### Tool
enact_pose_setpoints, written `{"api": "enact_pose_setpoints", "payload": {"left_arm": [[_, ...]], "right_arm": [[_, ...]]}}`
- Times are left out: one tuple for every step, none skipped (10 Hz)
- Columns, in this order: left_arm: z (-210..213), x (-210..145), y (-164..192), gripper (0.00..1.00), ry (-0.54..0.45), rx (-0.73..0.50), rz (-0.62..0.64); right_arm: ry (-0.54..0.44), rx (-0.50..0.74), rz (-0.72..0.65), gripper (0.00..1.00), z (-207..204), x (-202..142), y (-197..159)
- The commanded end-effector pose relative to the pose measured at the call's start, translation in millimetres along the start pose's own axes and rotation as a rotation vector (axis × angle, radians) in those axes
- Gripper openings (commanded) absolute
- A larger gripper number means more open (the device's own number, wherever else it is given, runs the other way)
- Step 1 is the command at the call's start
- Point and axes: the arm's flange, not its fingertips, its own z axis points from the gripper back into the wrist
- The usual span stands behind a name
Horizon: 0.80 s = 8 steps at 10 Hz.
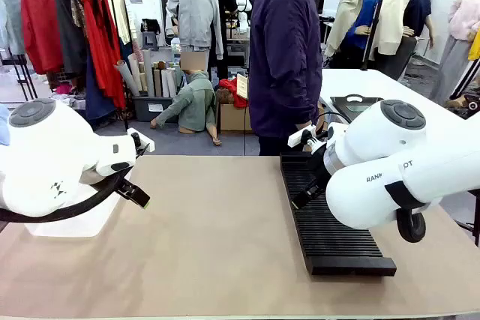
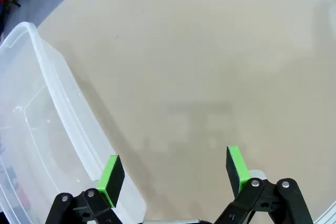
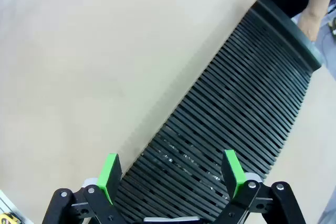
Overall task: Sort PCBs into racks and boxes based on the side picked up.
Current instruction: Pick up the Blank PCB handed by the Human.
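Black rack (image 3: pixel 236 93) under right hand (image 3: pixel 171 167); clear box (image 2: pixel 52 85) beside left hand (image 2: pixel 173 170)

Rack (image 3: pixel 231 103) black, ribbed; box (image 2: pixel 58 93) clear; table (image 1: pixel 210 237) plain tan; left claw (image 2: pixel 174 174), right claw (image 3: pixel 171 172) black, green pads (image 2: pixel 111 178).

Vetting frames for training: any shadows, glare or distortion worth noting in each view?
Left wrist view: faint blurry shadow on the beige tabletop, its edge bowed by the wide lens. Right wrist view: small glints on the ribbed black plastic rack. Front view: even light.
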Motion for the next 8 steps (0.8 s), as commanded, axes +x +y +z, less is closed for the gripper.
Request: {"api": "enact_pose_setpoints", "payload": {"left_arm": [[0.1, 0.0, 0.0, 1.0, 0.0, 0.0, 0.0], [0.1, 0.0, 0.0, 1.0, 0.0, 0.0, 0.0], [0.1, 0.0, 0.0, 1.0, 0.0, 0.0, 0.0], [0.1, 0.0, 0.0, 1.0, 0.0, 0.0, 0.0], [0.1, 0.0, 0.0, 1.0, 0.0, 0.0, 0.0], [0.1, 0.0, 0.0, 1.0, 0.0, 0.0, 0.0], [0.1, 0.0, 0.0, 1.0, 0.0, 0.0, 0.0], [0.1, 0.0, 0.0, 1.0, 0.0, 0.0, 0.0]], "right_arm": [[0.0, 0.0, 0.0, 1.0, 0.0, 0.0, 0.0], [0.0, 0.0, 0.0, 1.0, 0.0, 0.0, 0.0], [0.0, 0.0, 0.0, 1.0, 0.0, 0.0, 0.0], [0.0, 0.0, 0.0, 1.0, 0.0, 0.0, 0.0], [0.0, 0.0, 0.0, 1.0, 0.0, 0.0, 0.0], [0.0, 0.0, 0.0, 1.0, 0.0, 0.0, 0.0], [0.0, 0.0, 0.0, 1.0, 0.0, 0.0, 0.0], [0.0, 0.0, 0.0, 1.0, 0.0, 0.0, 0.0]]}}
